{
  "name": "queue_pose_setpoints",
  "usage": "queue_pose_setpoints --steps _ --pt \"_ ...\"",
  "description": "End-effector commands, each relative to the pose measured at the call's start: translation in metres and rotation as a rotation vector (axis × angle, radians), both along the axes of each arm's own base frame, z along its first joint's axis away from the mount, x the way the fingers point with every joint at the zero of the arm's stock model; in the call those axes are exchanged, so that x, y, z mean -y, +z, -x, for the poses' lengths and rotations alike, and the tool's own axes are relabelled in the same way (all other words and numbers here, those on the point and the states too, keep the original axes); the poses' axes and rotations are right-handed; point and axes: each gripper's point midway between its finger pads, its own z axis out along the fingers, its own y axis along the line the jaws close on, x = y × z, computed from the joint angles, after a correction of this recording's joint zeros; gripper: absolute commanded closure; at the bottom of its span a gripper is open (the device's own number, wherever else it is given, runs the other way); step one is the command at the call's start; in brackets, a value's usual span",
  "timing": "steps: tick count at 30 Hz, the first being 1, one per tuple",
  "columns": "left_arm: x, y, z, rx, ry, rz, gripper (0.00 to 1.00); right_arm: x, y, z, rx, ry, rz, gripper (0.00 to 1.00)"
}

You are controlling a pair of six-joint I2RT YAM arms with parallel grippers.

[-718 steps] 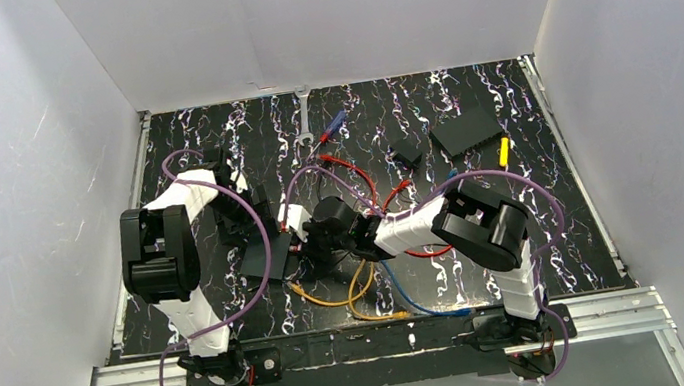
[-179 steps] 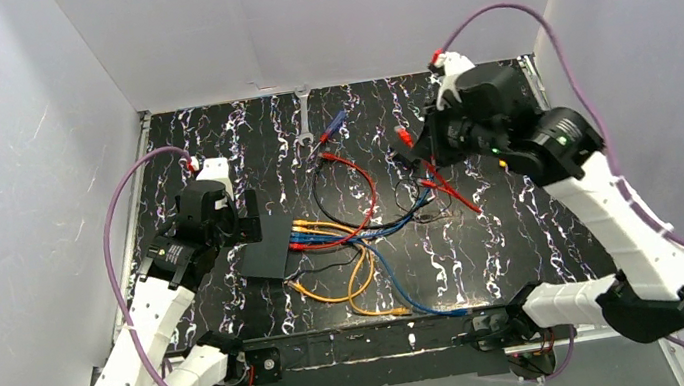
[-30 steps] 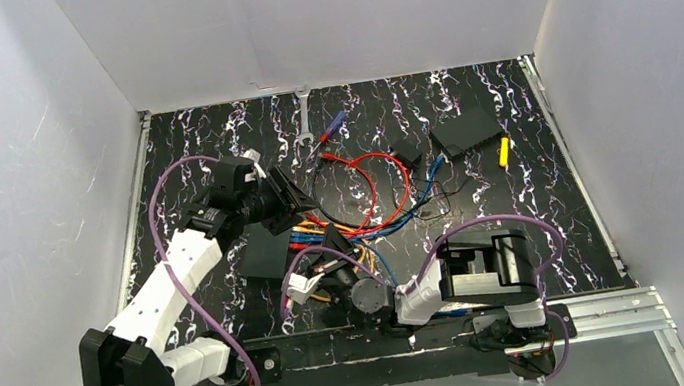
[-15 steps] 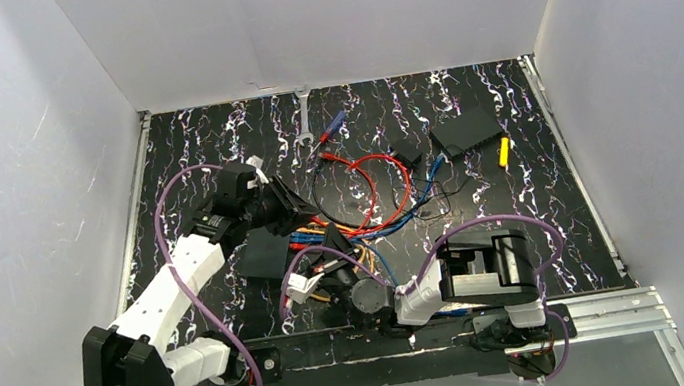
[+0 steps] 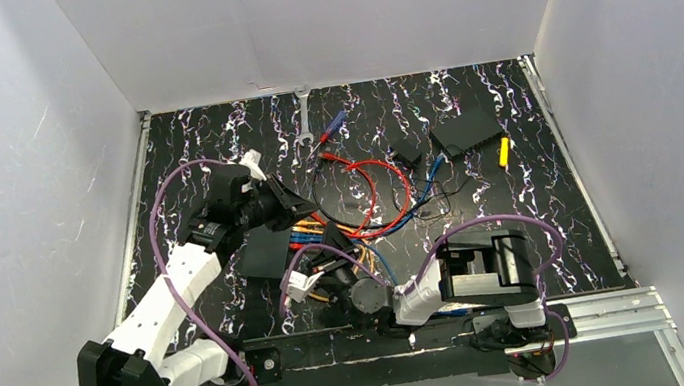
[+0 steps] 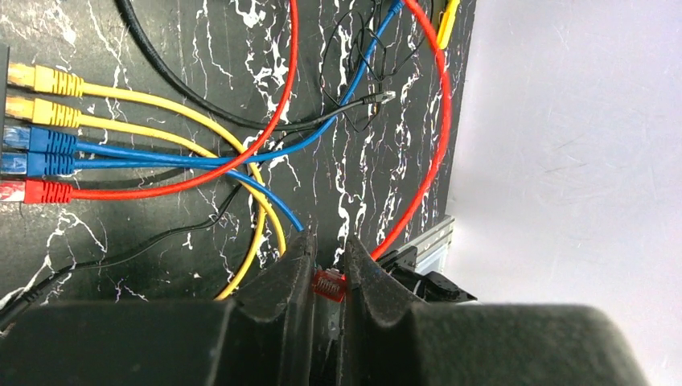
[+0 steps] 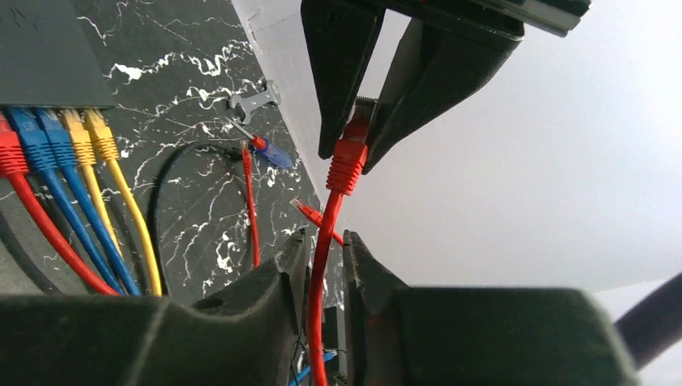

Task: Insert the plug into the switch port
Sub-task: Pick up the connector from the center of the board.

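The switch (image 5: 264,252) is a flat black box left of centre on the table. Yellow, blue and red plugs (image 6: 40,137) sit in a row along its edge (image 7: 40,56). My left gripper (image 6: 330,241) is shut on a loose red plug (image 6: 330,284), held in the air beside the switch (image 5: 303,209). In the right wrist view the plug (image 7: 347,165) hangs between the left fingers (image 7: 338,64), its red cable (image 7: 322,281) running down between my right gripper's (image 7: 326,237) jaws. These stand slightly open, loose around the cable. The right gripper (image 5: 332,238) is just below the left one.
Red, blue, yellow and black cables loop over the middle of the table (image 5: 379,198). A plain black slab (image 5: 468,130), a small black block (image 5: 405,154) and a yellow piece (image 5: 504,150) lie at the back right. A wrench (image 5: 306,117) and a screwdriver (image 5: 331,129) lie at the back.
The left jaws have closed onto the red plug. The right jaws, shut on the cable before, have eased apart. Both arms have stayed almost in place.
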Motion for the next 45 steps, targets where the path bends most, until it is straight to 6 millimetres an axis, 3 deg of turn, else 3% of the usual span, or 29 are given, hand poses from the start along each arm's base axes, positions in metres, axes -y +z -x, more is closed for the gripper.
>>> queue_pose_setpoints --steps 1,4,10,18,25,30,36,40,45 --pt "-0.001 0.023 -0.001 0.143 -0.055 -0.020 1.00 0.007 0.041 0.002 -0.028 0.008 -0.331 0.60" --pt "-0.011 0.032 -0.008 0.235 -0.059 -0.099 1.00 0.004 0.043 0.004 -0.076 0.060 -0.366 0.44" --pt "-0.023 0.067 -0.022 0.491 -0.100 -0.220 1.00 -0.006 0.052 0.013 -0.257 0.209 -0.466 0.32" --pt "-0.018 0.103 -0.025 0.786 -0.156 -0.214 1.00 0.011 0.098 0.010 -0.501 0.461 -0.653 0.15" --pt "-0.013 0.091 -0.025 0.846 -0.207 -0.229 1.00 0.031 0.135 0.003 -0.659 0.658 -0.728 0.10" --pt "-0.014 0.088 -0.029 0.929 -0.205 -0.250 1.00 0.035 0.146 -0.016 -0.807 0.731 -0.776 0.11" --pt "-0.040 0.070 -0.049 0.949 -0.106 -0.419 1.00 0.046 0.165 -0.039 -0.881 0.750 -0.836 0.11" --pt "-0.061 0.057 -0.059 0.943 -0.041 -0.543 1.00 0.057 0.171 -0.052 -0.883 0.713 -0.861 0.11" --pt "-0.049 0.074 -0.042 1.058 -0.115 -0.484 1.00 0.070 0.160 -0.074 -0.886 0.648 -0.892 0.12"
